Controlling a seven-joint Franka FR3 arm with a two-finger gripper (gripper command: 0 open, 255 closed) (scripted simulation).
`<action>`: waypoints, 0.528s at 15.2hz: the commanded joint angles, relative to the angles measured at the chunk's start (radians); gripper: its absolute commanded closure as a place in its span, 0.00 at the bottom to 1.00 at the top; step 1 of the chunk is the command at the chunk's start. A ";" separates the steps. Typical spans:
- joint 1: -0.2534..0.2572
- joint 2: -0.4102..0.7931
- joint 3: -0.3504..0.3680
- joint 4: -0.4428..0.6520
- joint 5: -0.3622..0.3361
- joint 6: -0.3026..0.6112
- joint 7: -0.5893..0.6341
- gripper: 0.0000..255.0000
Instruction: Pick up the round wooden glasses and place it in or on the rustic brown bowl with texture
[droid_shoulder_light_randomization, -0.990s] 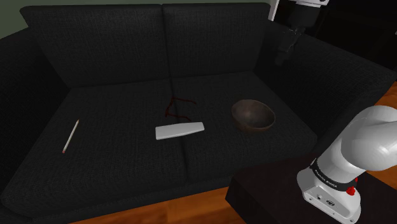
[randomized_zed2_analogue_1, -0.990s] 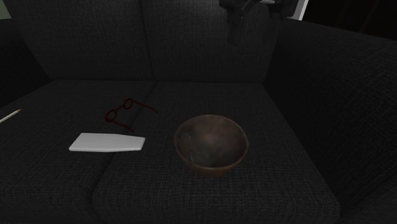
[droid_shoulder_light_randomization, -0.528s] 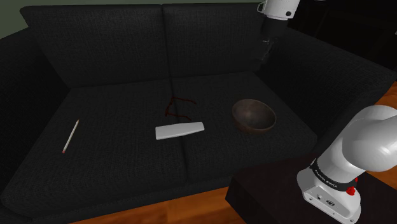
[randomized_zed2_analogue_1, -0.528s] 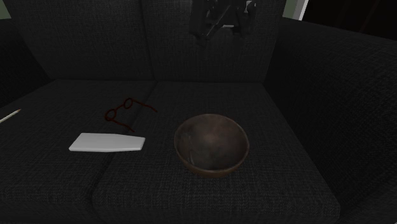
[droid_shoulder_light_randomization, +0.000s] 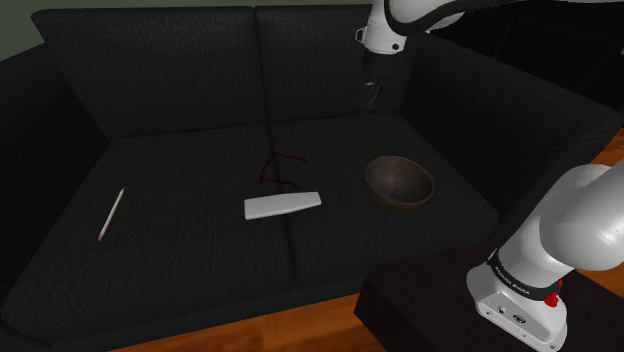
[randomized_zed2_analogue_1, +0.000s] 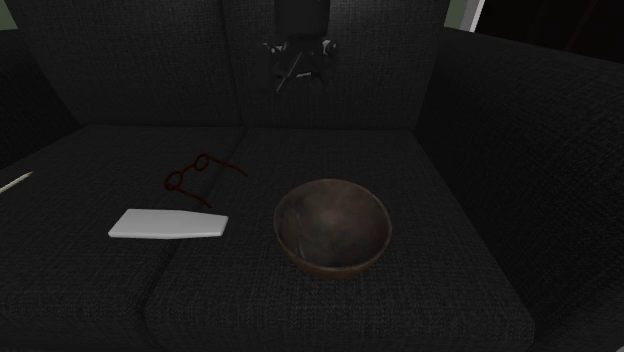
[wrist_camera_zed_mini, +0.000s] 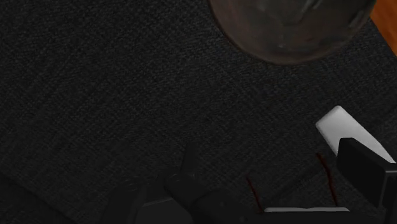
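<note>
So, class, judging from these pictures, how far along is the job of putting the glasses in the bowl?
Done: nothing yet; the red-framed glasses lie on the sofa seat, apart from the empty brown bowl. In hand: the approach; the jaws hang open high over the seat, holding nothing. Left: descend, grasp the glasses, carry them to the bowl, release.

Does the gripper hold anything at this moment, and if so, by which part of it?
Nothing is held. The gripper hangs above the sofa with its jaws apart, and the glasses lie untouched on the seat cushion.
</note>
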 joint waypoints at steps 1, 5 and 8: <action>0.010 0.075 0.013 0.043 -0.008 0.031 -0.007 0.00; 0.027 0.222 0.036 0.135 -0.032 0.081 -0.020 0.00; 0.041 0.334 0.052 0.216 -0.055 0.107 -0.027 0.00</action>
